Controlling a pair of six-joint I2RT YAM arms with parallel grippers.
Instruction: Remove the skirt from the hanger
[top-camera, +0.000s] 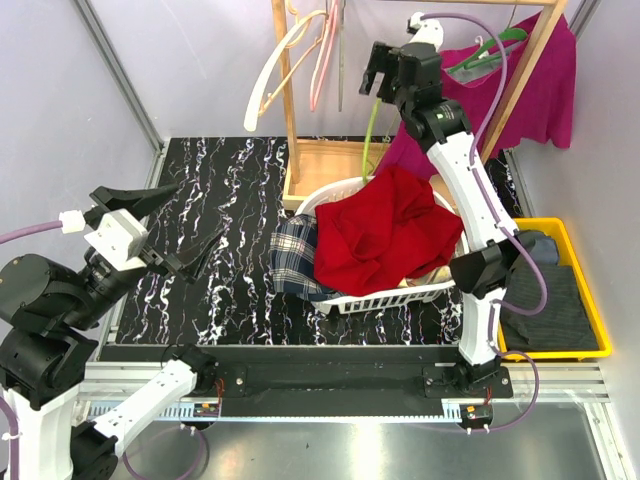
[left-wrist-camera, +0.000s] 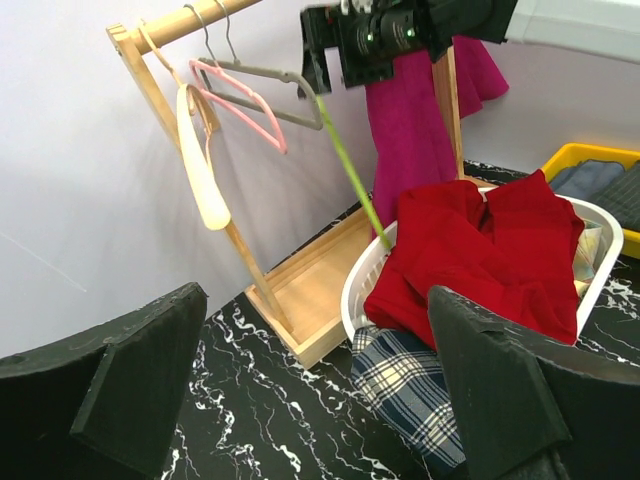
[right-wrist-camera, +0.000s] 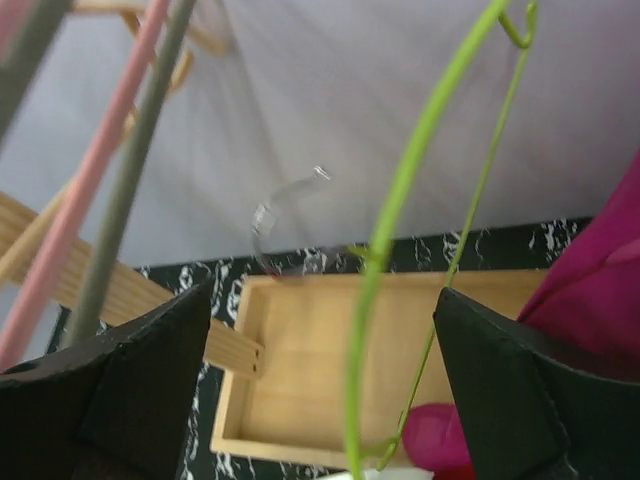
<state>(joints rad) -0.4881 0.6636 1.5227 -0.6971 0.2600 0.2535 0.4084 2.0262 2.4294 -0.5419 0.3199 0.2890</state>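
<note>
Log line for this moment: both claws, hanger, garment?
left claw open, empty | right claw open, green hanger loose between jaws | red garment in white basket

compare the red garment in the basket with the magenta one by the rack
The red garment lies crumpled in the white basket; the magenta garment hangs down at the wooden rack. The red garment is scarlet, the magenta garment pinkish purple. Both are plain, unpatterned cloth.

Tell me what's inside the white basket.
A red garment fills the basket; a plaid cloth hangs over its left rim. Pale fabric peeks out beneath; anything deeper is covered.
</note>
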